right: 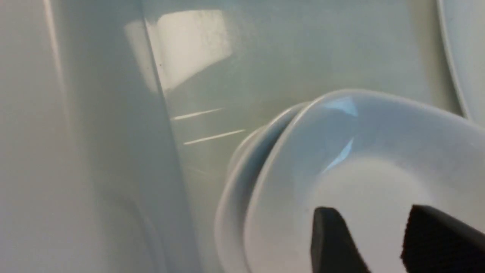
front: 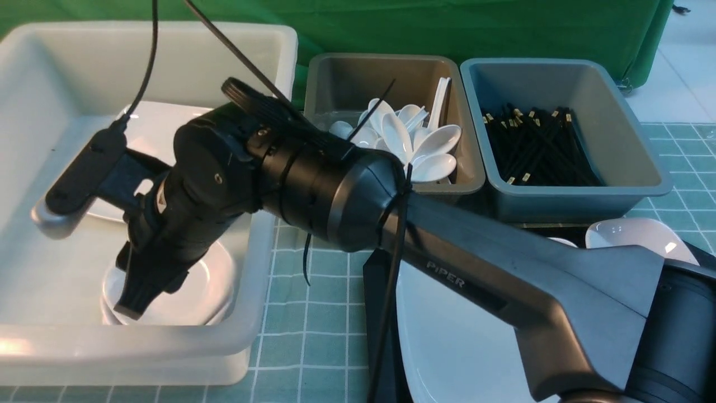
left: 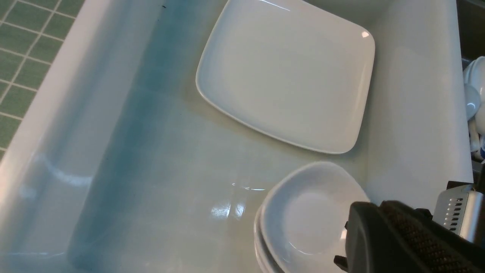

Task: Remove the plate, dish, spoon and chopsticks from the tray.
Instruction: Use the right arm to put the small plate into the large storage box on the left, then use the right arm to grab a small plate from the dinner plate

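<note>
The large white square plate [front: 447, 347] lies on the black tray [front: 376, 280], mostly under my right arm. A small white dish [front: 637, 238] shows at the tray's far right. My right gripper [front: 130, 307] reaches across into the white tub [front: 168, 347] and hangs open and empty [right: 373, 212] just above a stack of small white dishes [front: 207, 280] [right: 341, 159] [left: 307, 216]. My left gripper [left: 380, 206] is shut and empty, high over the tub's near right corner; it is outside the front view. The spoon and chopsticks are hidden.
Another square white plate [left: 288, 76] lies flat at the tub's far end. Behind the tray, a brown-grey tub [front: 391, 73] holds a heap of white cutlery and a blue-grey tub [front: 615, 101] holds several black sticks. My right forearm [front: 503, 268] spans the tray.
</note>
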